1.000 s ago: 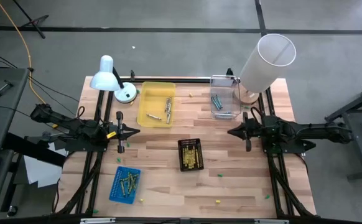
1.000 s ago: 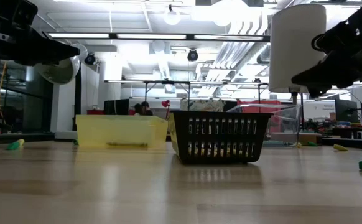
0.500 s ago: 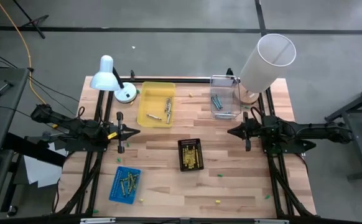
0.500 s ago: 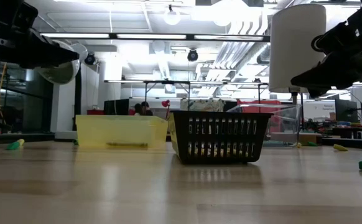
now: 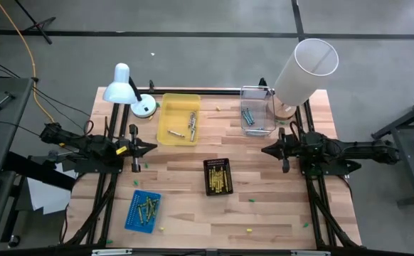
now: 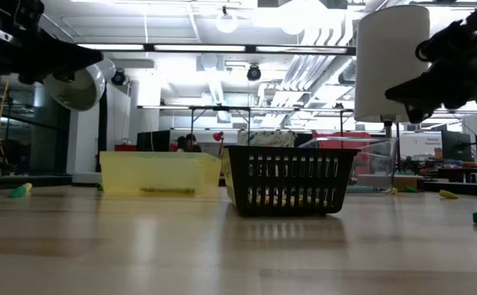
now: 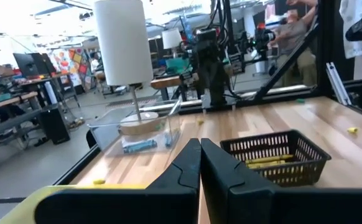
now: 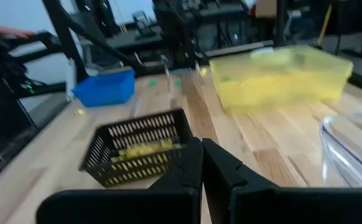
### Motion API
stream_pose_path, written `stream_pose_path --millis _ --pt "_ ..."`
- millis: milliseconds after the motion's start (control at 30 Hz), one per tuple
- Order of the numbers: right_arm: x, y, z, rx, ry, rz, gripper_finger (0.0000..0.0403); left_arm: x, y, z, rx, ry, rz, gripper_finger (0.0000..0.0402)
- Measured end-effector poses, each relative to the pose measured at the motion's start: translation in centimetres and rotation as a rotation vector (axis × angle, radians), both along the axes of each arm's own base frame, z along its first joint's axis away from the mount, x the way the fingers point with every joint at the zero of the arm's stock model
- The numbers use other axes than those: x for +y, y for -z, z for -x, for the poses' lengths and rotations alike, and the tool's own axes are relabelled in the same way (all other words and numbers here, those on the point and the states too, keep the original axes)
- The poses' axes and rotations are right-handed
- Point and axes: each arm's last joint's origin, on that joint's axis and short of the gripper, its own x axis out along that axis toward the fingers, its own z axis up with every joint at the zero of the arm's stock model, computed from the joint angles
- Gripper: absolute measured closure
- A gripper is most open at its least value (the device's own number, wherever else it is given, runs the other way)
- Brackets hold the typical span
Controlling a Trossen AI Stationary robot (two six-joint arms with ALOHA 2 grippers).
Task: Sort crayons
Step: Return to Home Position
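Seen from my remote desk: a white desk lamp (image 5: 121, 84) stands at the far-left corner of the wooden table (image 5: 186, 213), and a tall white cylinder (image 5: 305, 70) stands at the far-right corner, the two well apart. A yellow cable (image 5: 29, 57) trails over the grey floor off the table's left side, and tiny green specks (image 5: 252, 200) dot the boards.
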Motion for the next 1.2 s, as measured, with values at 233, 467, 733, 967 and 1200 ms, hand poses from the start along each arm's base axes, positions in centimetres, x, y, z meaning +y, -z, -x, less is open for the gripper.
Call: stream_pose_path --millis 233,467,733,967,1200 --pt "0.5 -1.7 0.9 -0.199 -0.049 0.002 0.0402 0.0 0.0 0.0 -0.002 0.005 0.0 0.0401" --pt "0.8 -2.0 1.0 -0.228 -0.083 -0.001 0.0402 0.0 0.0 0.0 -0.004 0.005 0.001 0.0401" --pt "0.8 -1.5 0.9 -0.177 -0.085 -0.001 0.0402 0.0 0.0 0.0 -0.003 0.006 0.001 0.0401" --pt "0.8 -1.3 0.9 -0.161 -0.085 -0.001 0.0402 0.0 0.0 0.0 -0.003 0.007 0.001 0.0401" --pt "0.8 -1.3 0.9 -0.162 -0.085 -0.001 0.0402 0.0 0.0 0.0 -0.002 0.007 0.0 0.0401"
